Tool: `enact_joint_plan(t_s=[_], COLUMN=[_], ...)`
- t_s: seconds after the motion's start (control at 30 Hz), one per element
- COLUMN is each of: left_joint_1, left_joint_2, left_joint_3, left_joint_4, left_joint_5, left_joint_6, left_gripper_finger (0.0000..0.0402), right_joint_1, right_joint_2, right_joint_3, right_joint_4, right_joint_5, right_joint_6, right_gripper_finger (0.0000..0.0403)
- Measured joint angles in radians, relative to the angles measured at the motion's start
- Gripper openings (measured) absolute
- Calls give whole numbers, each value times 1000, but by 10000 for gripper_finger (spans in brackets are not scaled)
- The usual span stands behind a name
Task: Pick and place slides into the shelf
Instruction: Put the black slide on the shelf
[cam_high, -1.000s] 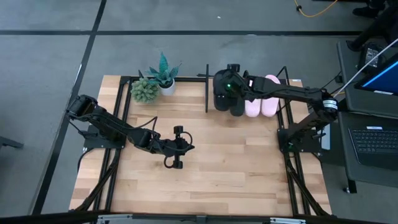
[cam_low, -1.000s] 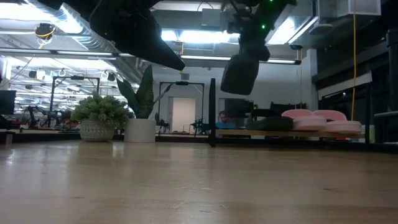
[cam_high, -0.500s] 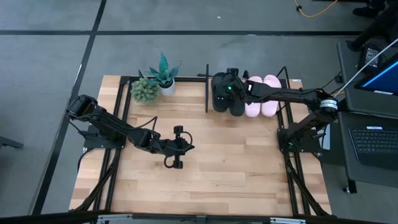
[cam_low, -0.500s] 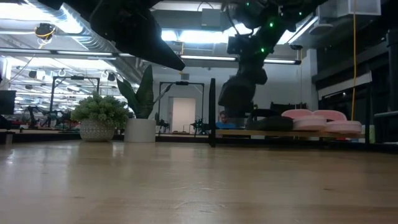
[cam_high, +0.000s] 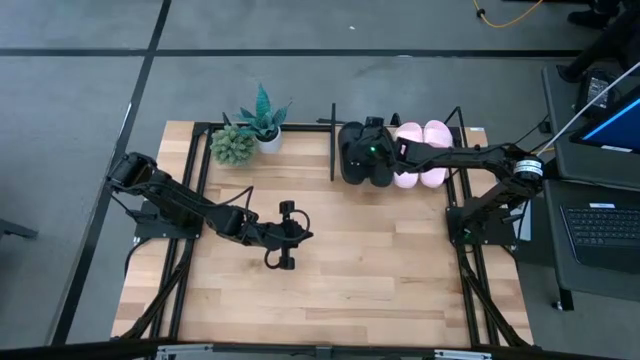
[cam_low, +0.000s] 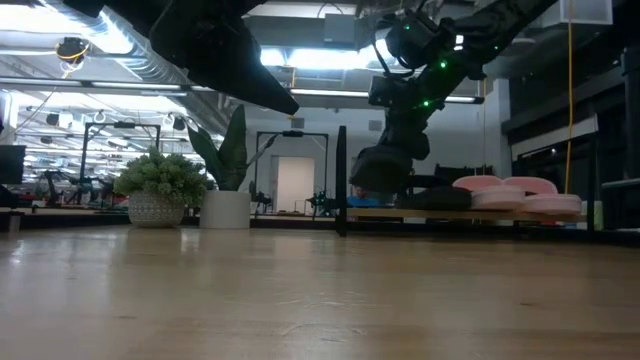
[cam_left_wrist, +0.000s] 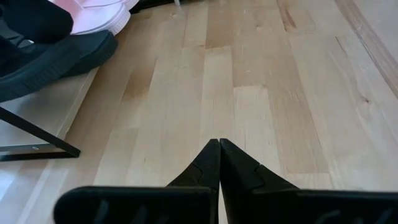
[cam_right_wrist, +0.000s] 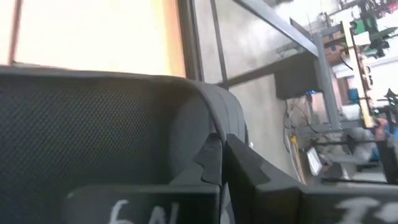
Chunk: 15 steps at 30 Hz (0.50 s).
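Note:
My right gripper (cam_high: 370, 148) is shut on one black slide (cam_high: 352, 152) over the left end of the shelf (cam_high: 331, 150) at the table's far edge. In the low view that slide (cam_low: 378, 170) hangs just above the shelf's wood board (cam_low: 460, 213). A second black slide (cam_low: 435, 198) and two pale pink slides (cam_high: 407, 155) (cam_high: 435, 152) rest flat on the board to its right. My left gripper (cam_high: 284, 240) is shut and holds nothing; it hovers over the middle of the table. My right gripper pinches a thin black edge of the slide (cam_right_wrist: 214, 118) between its two fingers, beside a textured black surface (cam_right_wrist: 93, 124); strap or sole wall, I cannot tell. The arm reaches in from the table's right. The slide is lifted clear, tilted, hanging below the fingers.
Two potted plants (cam_high: 233, 145) (cam_high: 265, 122) stand at the far edge, left of the shelf. An upright black rod (cam_low: 341, 180) marks the shelf's left end. Bare wood (cam_high: 380, 260) spreads across the table's middle and near side. Arm mounting frames line both side edges.
My right gripper has come down toward the shelf board, carrying the black slide. The slide has dropped from well above the shelf to just over its left end and has tipped from hanging steeply toward level.

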Motion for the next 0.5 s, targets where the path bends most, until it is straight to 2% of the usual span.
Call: enact_joint_plan(t_s=[0.5], left_joint_1=[0], left_joint_2=[0], left_joint_3=[0], left_joint_4=[0], left_joint_5=[-1], left_joint_6=[-1], left_gripper_finger=[0], right_joint_1=[-32], right_joint_2=[12], right_joint_3=[-32], right_joint_4=[70], right_joint_5=[-61], right_joint_6=[33], right_gripper_finger=[8])
